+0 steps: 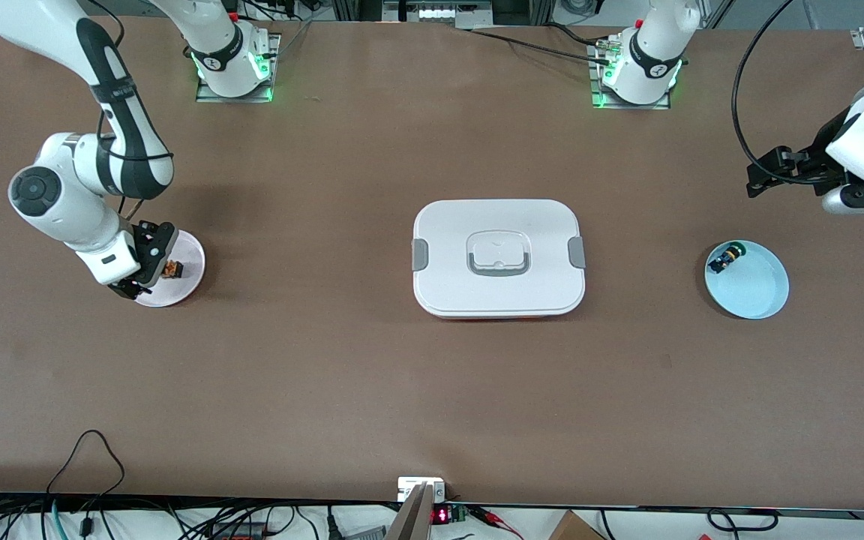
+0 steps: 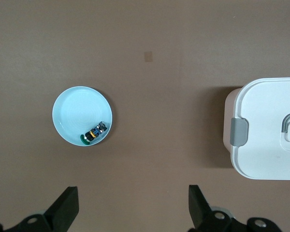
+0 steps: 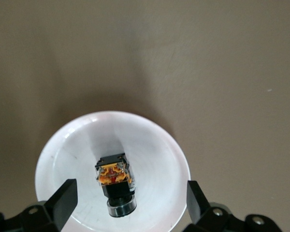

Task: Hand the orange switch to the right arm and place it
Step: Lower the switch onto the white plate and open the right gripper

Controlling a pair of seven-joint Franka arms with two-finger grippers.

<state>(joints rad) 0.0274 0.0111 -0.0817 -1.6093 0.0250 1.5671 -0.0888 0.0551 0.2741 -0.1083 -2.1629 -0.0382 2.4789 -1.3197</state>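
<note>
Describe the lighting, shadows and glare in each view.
Front view: even overhead light on the table, green glow at both arm bases. Left wrist view: white box casts a soft shadow along its edge. Right wrist view: pink plate washed out by glare, dark shadow around its rim; orange switch stays sharp.

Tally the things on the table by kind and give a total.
Push-button switches: 2, the orange switch and the green-faced switch
Dishes: 2, the pink dish and the light blue dish
Lidded white containers: 1, the white container
Total: 5
</note>
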